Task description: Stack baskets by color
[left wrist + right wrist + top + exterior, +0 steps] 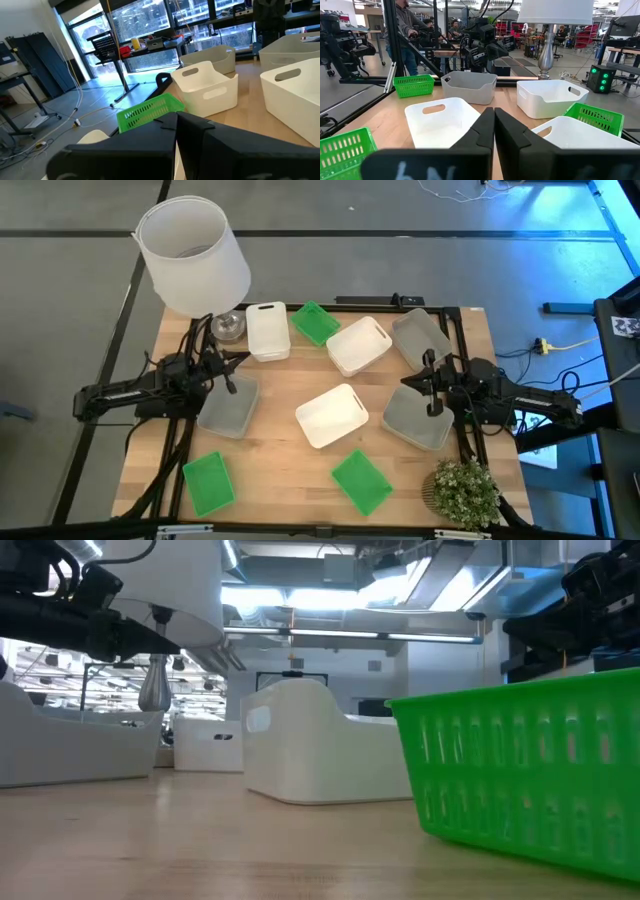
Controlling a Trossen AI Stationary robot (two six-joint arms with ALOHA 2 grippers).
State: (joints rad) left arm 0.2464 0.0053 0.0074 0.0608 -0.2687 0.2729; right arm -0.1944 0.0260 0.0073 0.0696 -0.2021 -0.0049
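You're seeing a white lampshade (192, 252) sitting upper left and a potted plant (463, 492) sitting lower right.

Eight baskets lie unstacked around the central white basket (332, 416) (upright, open side up): two white behind it, three grey flanking, three green scattered.

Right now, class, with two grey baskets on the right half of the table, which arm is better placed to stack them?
Probably the right. Its end effector, shut, hovers between the far grey basket and the near grey basket, while the left end effector, also shut, hovers by a third grey basket.
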